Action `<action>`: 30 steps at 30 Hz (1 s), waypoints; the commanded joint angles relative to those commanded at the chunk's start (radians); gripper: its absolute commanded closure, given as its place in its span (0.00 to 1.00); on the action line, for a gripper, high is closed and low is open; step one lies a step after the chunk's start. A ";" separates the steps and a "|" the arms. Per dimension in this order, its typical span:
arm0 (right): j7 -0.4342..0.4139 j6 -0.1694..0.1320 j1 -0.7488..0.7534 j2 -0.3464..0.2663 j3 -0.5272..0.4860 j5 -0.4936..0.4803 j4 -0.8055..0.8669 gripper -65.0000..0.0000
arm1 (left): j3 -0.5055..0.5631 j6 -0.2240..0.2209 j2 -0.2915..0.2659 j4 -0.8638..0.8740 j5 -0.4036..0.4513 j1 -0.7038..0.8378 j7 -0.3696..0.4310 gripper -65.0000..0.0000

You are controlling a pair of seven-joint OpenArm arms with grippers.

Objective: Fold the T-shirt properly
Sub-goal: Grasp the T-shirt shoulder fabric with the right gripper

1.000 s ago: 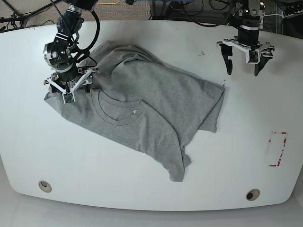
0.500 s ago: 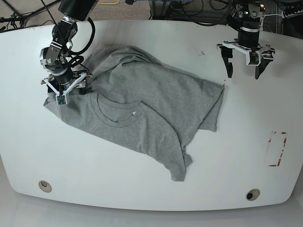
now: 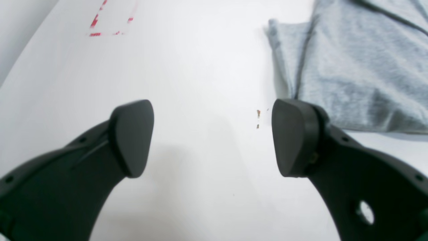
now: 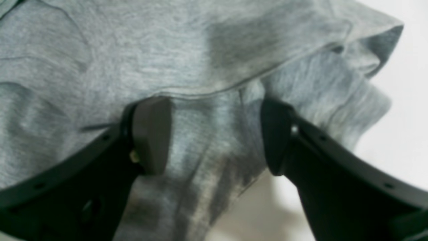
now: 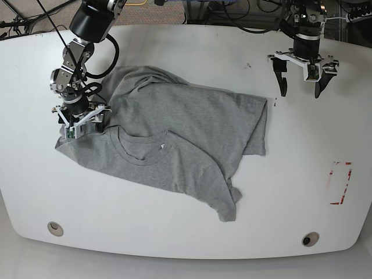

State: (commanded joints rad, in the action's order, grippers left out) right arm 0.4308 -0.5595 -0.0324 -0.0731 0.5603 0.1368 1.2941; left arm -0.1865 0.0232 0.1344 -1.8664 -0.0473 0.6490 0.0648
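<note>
- The T-shirt (image 5: 174, 136) lies crumpled on the white surface (image 5: 186, 232), its long axis running diagonally from the far-left sleeve down to a near corner right of centre.
- Its crew neck (image 5: 141, 145) opens toward the far side; the small white tag (image 5: 162, 145) shows no readable writing.
- The right hand (image 5: 80, 120) sits at the shirt's left sleeve, fingers spread with grey fabric (image 4: 214, 134) between them.
- The left hand (image 5: 301, 87) hangs spread above bare surface just beyond the shirt's right edge, holding nothing.
- A red dashed rectangle (image 5: 340, 183) is marked well right of the shirt.
</note>
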 joint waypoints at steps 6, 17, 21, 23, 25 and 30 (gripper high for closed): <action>-0.005 0.000 -0.002 -0.031 -0.011 0.010 -0.082 0.47 | 0.002 0.000 -0.001 -0.006 0.001 0.001 0.006 0.20; 0.015 -0.089 0.015 -0.063 -0.024 0.022 -0.114 0.71 | 0.004 -0.002 -0.002 -0.003 -0.001 0.001 0.003 0.21; 0.049 -0.139 0.037 -0.056 -0.024 0.024 -0.064 0.78 | 0.004 -0.004 -0.003 -0.001 -0.001 0.001 0.003 0.21; 0.072 -0.139 0.053 -0.048 -0.022 0.024 -0.024 0.82 | 0.003 -0.005 -0.003 0.000 -0.001 0.000 0.002 0.21; 0.093 -0.139 0.068 -0.038 -0.020 0.026 0.020 0.85 | 0.003 -0.005 -0.004 0.000 -0.002 -0.001 0.002 0.21; 0.148 -0.139 0.158 0.007 -0.036 0.031 0.253 0.94 | 0.018 -0.005 -0.007 -0.013 -0.003 -0.005 0.001 0.21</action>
State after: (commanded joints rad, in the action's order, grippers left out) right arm 0.5789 -0.6981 0.1259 -0.0665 0.5239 0.1674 1.5472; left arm -0.1681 0.0186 0.1275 -1.8796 -0.0499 0.6439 0.0663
